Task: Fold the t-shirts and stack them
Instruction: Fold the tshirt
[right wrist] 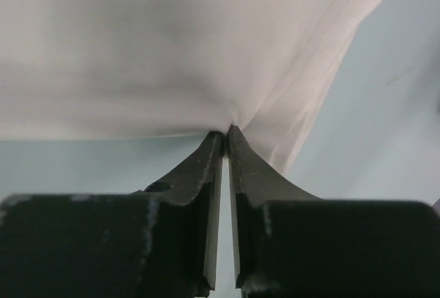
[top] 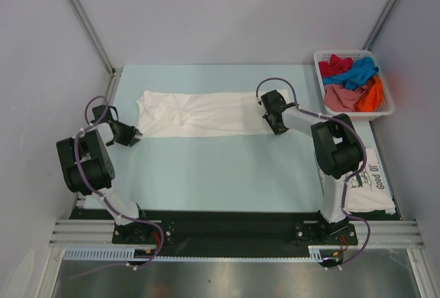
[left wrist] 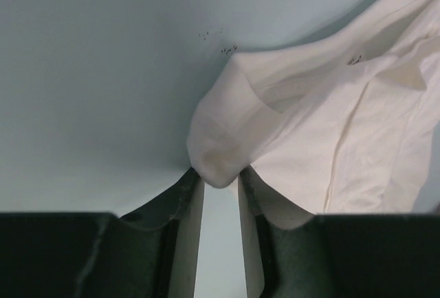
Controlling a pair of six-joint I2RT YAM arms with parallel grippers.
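A plain white t-shirt point(top: 206, 112) lies as a long band across the back of the pale blue table point(top: 206, 174). My left gripper point(top: 135, 137) is at its near left corner. In the left wrist view point(left wrist: 220, 177) a bunched corner of the shirt point(left wrist: 330, 126) sits between the fingertips, with the jaws a narrow gap apart. My right gripper point(top: 277, 130) is at the near right corner. In the right wrist view point(right wrist: 225, 133) it is shut on the shirt's edge point(right wrist: 172, 50). A white t-shirt with black print point(top: 371, 181) lies folded at the near right, partly under the right arm.
A white lattice basket point(top: 323, 58) stands at the back right corner. It holds a red point(top: 334, 65), a blue point(top: 360, 72), a pink point(top: 340, 97) and an orange point(top: 373, 96) t-shirt. Grey walls and frame posts close in the table.
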